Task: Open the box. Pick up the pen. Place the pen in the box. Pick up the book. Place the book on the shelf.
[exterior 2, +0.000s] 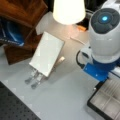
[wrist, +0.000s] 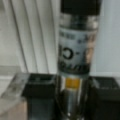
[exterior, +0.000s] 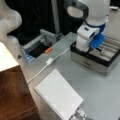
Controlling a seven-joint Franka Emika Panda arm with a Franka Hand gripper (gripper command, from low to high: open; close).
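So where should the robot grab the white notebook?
Probably the book's plain long edge, opposite the spiral binding, coming from a front view's right. It leans on a small stand, so that thin free edge likely suits the fingers best. The gripper is over the open box, shut on the pen.

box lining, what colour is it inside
Pale beige-grey, split into long compartments inside the box; clearest in a front view, under the hand.
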